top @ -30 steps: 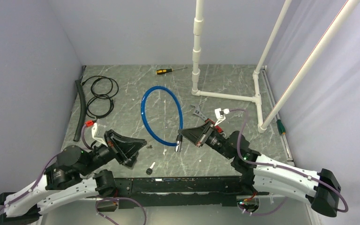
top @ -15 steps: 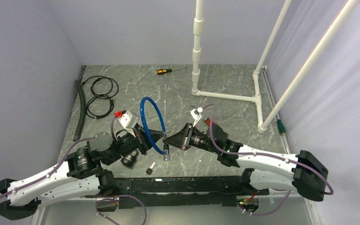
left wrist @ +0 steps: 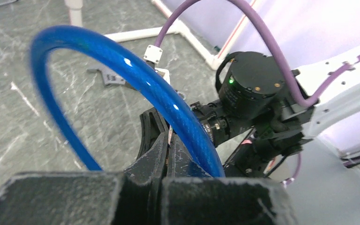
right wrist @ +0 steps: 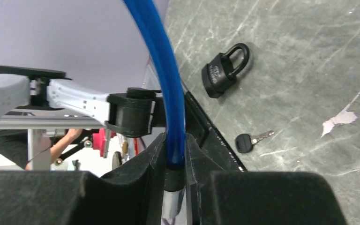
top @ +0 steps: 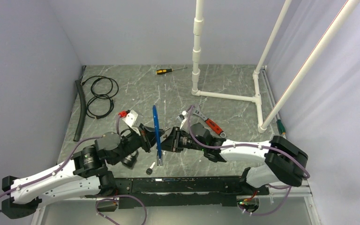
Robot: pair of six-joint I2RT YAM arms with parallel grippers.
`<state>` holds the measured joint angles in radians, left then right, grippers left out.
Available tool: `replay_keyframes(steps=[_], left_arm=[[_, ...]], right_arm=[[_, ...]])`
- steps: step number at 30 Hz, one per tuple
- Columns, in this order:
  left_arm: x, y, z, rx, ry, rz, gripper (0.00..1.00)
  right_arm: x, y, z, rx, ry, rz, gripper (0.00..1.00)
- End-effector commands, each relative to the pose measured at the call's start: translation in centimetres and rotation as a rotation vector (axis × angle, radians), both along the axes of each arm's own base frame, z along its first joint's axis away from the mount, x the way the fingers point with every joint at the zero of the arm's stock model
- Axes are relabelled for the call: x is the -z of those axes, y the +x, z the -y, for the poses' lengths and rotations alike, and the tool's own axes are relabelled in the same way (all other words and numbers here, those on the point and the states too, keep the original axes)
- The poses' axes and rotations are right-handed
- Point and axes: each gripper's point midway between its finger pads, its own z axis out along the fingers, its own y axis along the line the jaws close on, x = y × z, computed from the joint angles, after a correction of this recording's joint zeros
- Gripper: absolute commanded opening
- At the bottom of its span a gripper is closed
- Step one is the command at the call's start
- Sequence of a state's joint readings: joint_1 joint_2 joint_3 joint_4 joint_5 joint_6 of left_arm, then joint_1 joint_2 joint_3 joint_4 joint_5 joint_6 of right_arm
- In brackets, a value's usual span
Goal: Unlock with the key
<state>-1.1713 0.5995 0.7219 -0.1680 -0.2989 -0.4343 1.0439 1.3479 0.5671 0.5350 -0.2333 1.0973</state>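
Nearest my bases, the key (top: 151, 168) lies flat on the counter (top: 243, 117), touched by neither hand. The black padlock (right wrist: 222, 70) lies on its side near it. Just past them, my right hand (right wrist: 176, 140) is narrow, its fingers pressed on both sides of the blue cable (top: 155, 124) close to its metal end. The loop stands on edge between my two hands. My left hand (left wrist: 165, 143) is closed tight beside the cable; I cannot tell whether it pinches it. Farther back are a black cord coil (top: 101, 96), a white pipe frame (top: 225, 96) and a screwdriver (top: 171, 71).
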Motion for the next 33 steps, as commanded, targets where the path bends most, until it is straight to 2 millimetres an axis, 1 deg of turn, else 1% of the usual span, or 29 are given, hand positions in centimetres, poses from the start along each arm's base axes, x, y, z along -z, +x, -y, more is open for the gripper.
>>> replay_keyframes(steps=[1,3,5,7,11,13,15,17,21,22,23,24,27,30,33], left_arm=[[2.4,2.0,-0.5,-0.122,0.053,-0.009,0.0],[4.1,2.5,-0.6,-0.154,0.085,-0.022,0.0],[5.8,3.0,-0.7,-0.185,0.115,-0.037,0.0],[7.0,3.5,-0.7,-0.212,0.141,-0.049,0.0],[8.7,4.0,-0.3,-0.239,0.178,-0.064,0.0],[9.5,4.2,0.0,-0.242,0.193,-0.074,0.0],[10.4,4.3,0.3,-0.244,0.209,-0.087,0.0],[11.1,4.3,0.6,-0.244,0.216,-0.099,0.0],[12.1,4.4,0.8,-0.249,0.224,-0.114,0.0],[12.3,4.5,0.8,-0.253,0.228,-0.117,0.0],[12.4,4.5,0.8,-0.257,0.231,-0.12,0.0],[12.6,4.5,0.8,-0.259,0.234,-0.124,0.0],[13.1,4.5,0.8,-0.263,0.241,-0.134,0.0],[13.3,4.4,0.9,-0.261,0.238,-0.144,0.0],[12.9,4.4,1.5,-0.244,0.2,-0.143,0.0]], right_arm=[[-1.4,0.3,-1.5,-0.017,0.043,0.009,0.25],[0.2,0.5,-1.6,-0.014,-0.001,-0.016,0.31],[1.5,0.4,-1.6,-0.017,-0.028,-0.041,0.34],[2.6,0.3,-1.6,-0.015,-0.041,-0.065,0.37],[5.5,0.3,-0.9,0.009,-0.116,-0.106,0.43],[6.8,0.5,-0.3,0.033,-0.166,-0.116,0.44],[8.1,0.6,0.6,0.063,-0.22,-0.13,0.44],[9.6,1.2,2.0,0.11,-0.293,-0.15,0.44],[12.1,2.4,5.4,0.199,-0.47,-0.153,0.45],[12.9,2.9,6.9,0.241,-0.552,-0.141,0.46],[13.2,3.2,8.1,0.271,-0.621,-0.128,0.46],[13.1,3.5,9.0,0.295,-0.668,-0.112,0.48],[12.4,4.1,11.1,0.344,-0.734,-0.069,0.5],[11.6,3.8,12.0,0.331,-0.725,-0.034,0.54],[10.4,3.1,11.4,0.245,-0.68,0.012,0.58]])
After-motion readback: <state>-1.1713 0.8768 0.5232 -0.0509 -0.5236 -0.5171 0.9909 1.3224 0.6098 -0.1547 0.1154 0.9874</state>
